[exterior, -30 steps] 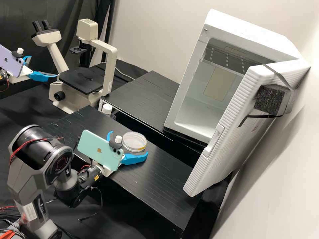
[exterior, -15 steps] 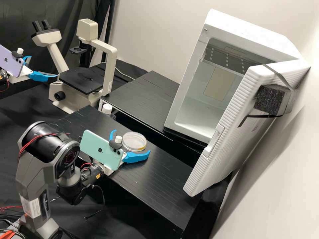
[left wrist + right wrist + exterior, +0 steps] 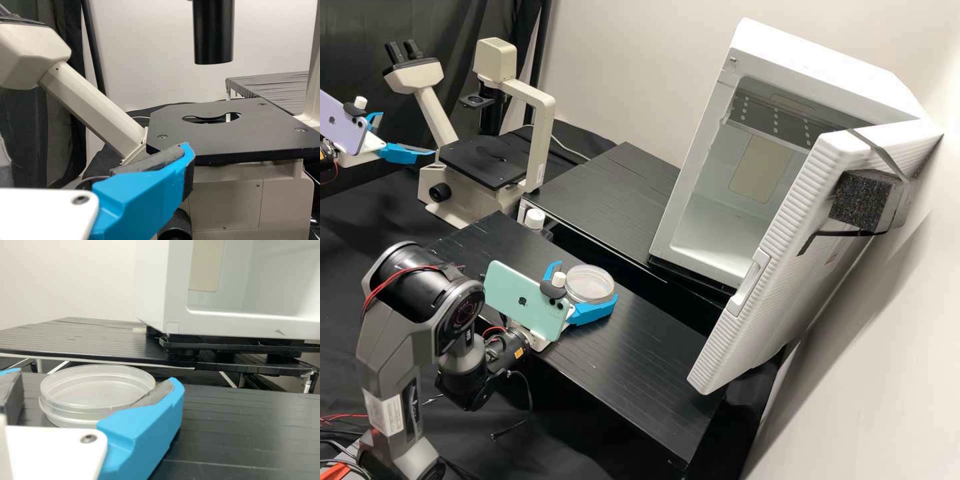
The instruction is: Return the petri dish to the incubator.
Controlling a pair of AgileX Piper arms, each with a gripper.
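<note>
The right gripper (image 3: 586,281) stands spread, fingers either side of the dish (image 3: 95,385) on the desk (image 3: 640,347); centre it, then close gently, evenly, lest the dish skid. The left gripper (image 3: 407,134), spread near the microscope (image 3: 483,160), can wait. Lift level toward the open incubator (image 3: 813,63).

Cream microscope (image 3: 541,140) with a flat black stage (image 3: 477,159) and paired eyepieces (image 3: 394,53) (dark ones, side by side). Just beside its base is a white-capped bottle (image 3: 535,219); behind the microscope, a dark curtain (image 3: 453,27) and a pale cable (image 3: 571,153).
</note>
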